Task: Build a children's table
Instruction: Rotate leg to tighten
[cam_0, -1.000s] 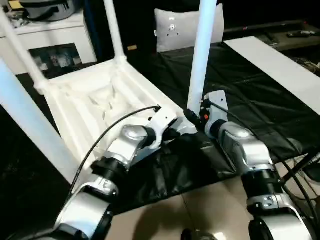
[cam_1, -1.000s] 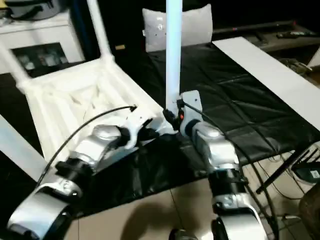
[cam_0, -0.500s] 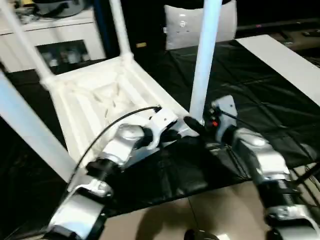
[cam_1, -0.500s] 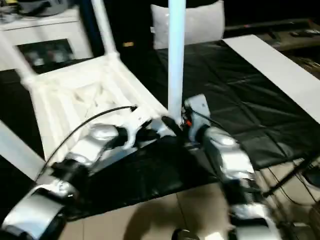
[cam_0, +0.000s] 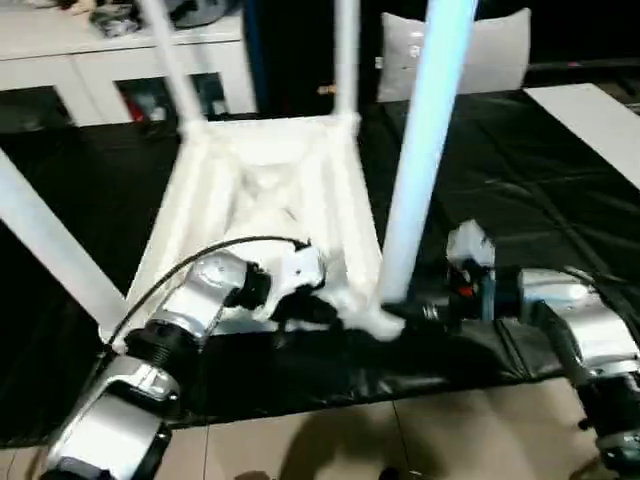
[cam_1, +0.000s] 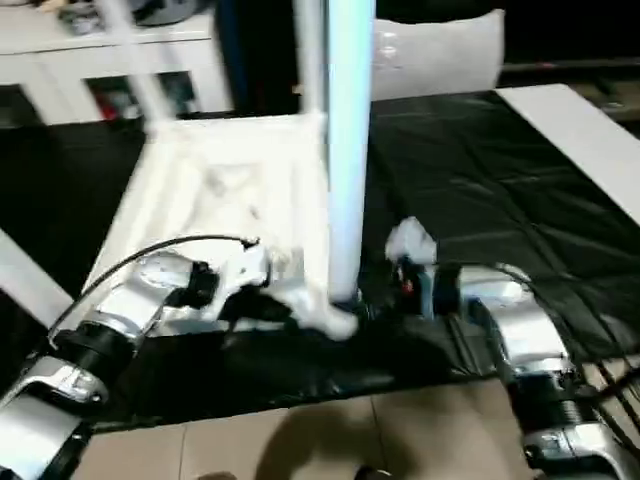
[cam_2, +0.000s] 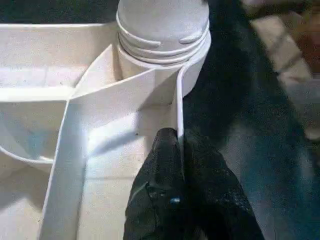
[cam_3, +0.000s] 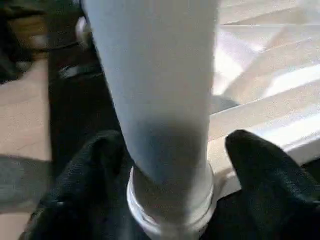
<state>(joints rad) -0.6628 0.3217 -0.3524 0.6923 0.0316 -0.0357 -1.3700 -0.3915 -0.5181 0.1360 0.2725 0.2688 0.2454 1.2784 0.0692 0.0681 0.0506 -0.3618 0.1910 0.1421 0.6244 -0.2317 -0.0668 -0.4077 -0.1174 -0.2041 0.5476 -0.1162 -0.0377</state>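
White plastic table top (cam_0: 265, 190) lies upside down on the black desk (cam_0: 560, 190). The left pincer (cam_2: 180, 150) pinches its edge wall shut, right by the corner socket. The right pincer (cam_3: 165, 165) sits wide around the near leg (cam_0: 420, 160), one finger each side. Since before, the top has turned and the right arm swung further right.

Head stereo looking down, wrist cameras close on corner socket (cam_2: 162, 45)
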